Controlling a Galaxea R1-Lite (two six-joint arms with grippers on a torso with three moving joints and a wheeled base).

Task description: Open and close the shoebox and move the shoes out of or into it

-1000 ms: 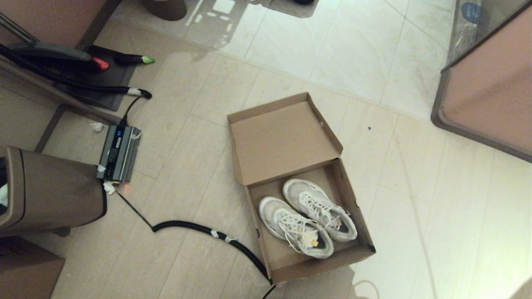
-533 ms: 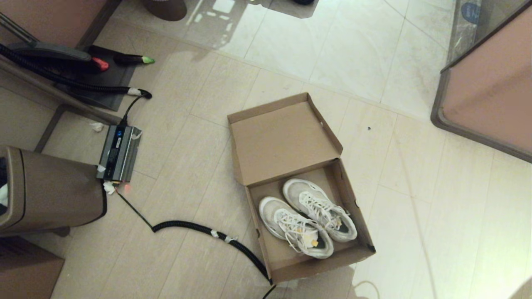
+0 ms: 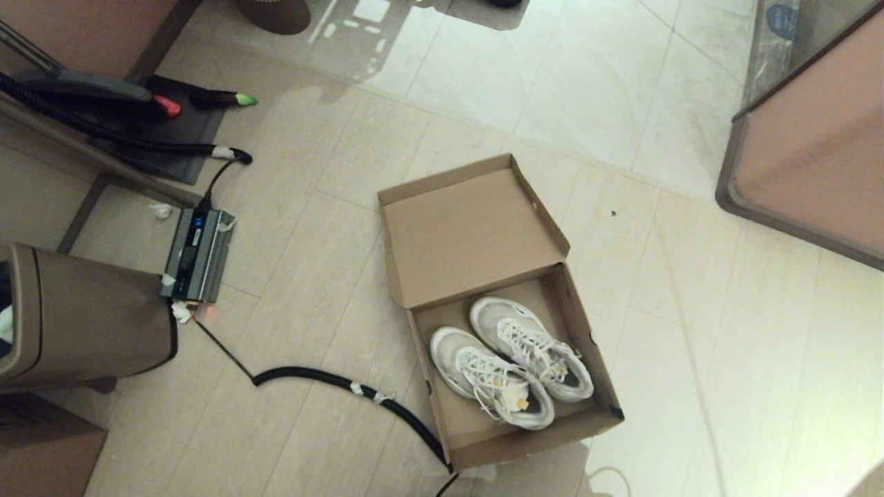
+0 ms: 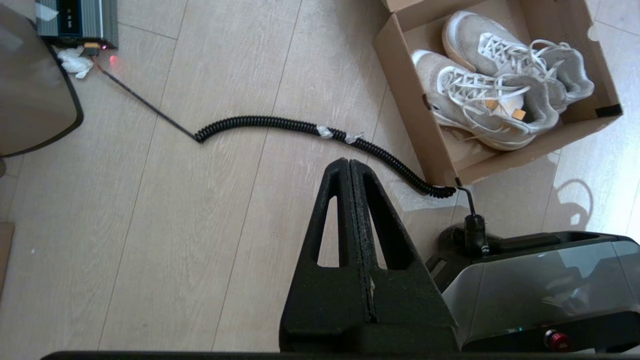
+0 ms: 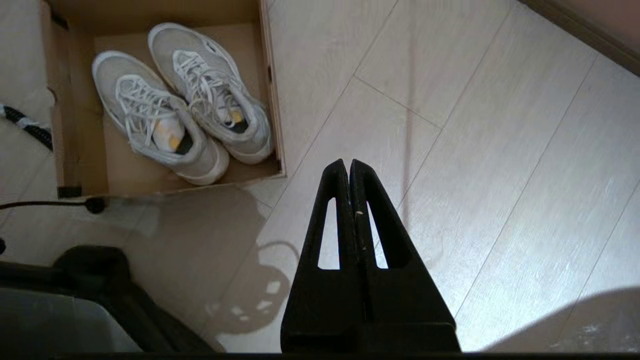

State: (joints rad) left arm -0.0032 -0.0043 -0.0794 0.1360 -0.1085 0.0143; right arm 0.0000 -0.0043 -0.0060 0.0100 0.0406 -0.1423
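Right wrist view: shoes [image 5: 182,102] lie apart from closed right pincer [image 5: 348,167].

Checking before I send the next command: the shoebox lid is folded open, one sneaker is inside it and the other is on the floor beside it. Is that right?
Not quite. The shoebox lid is folded open, but both sneakers lie inside it, side by side; none is on the floor. The head view shows this, and both wrist views agree.
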